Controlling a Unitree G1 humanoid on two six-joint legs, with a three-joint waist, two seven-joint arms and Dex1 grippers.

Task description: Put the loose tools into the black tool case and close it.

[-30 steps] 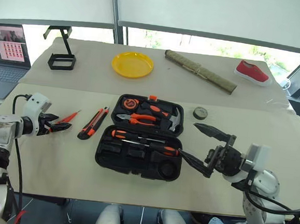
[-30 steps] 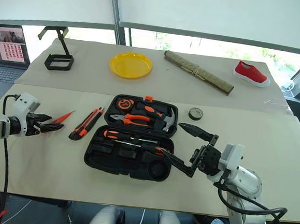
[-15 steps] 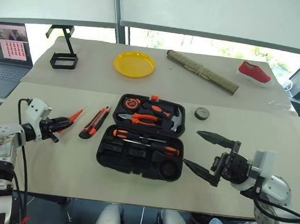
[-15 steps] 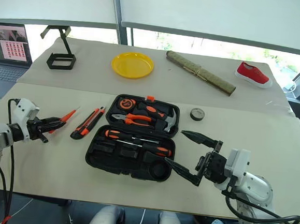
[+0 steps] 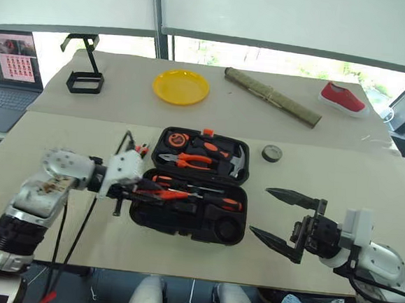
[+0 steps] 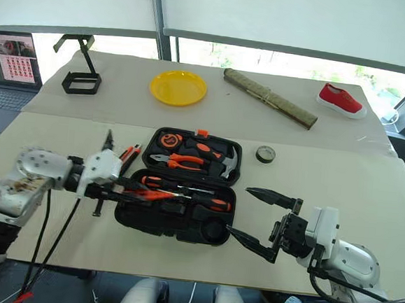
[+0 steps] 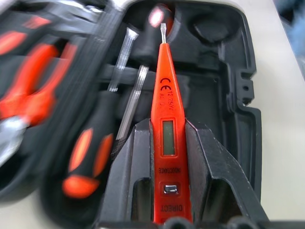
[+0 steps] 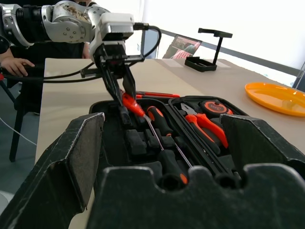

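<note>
One open black plastic clamshell tool case point(image 5: 183, 224) lies centre, holding two orange-and-black-handled screwdrivers point(image 5: 186, 185). Left gripper point(image 7: 164, 143) pinches one slim all-orange voltage tester point(image 7: 163, 109) over its near half. Right gripper point(image 5: 281, 217), spread, hovers right.

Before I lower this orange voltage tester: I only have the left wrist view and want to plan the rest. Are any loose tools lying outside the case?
Observer: Yes. The utility knife lies on the table, left of the black tool case.
Operator: My left gripper is clamped on the slim orange voltage tester. Anything on the other side?
Observer: The small dark roll sits on the table just right of the case's open lid.
Operator: Is the right gripper in my way?
Observer: No. The right gripper hovers open and empty, right of the case and apart from it.
</note>
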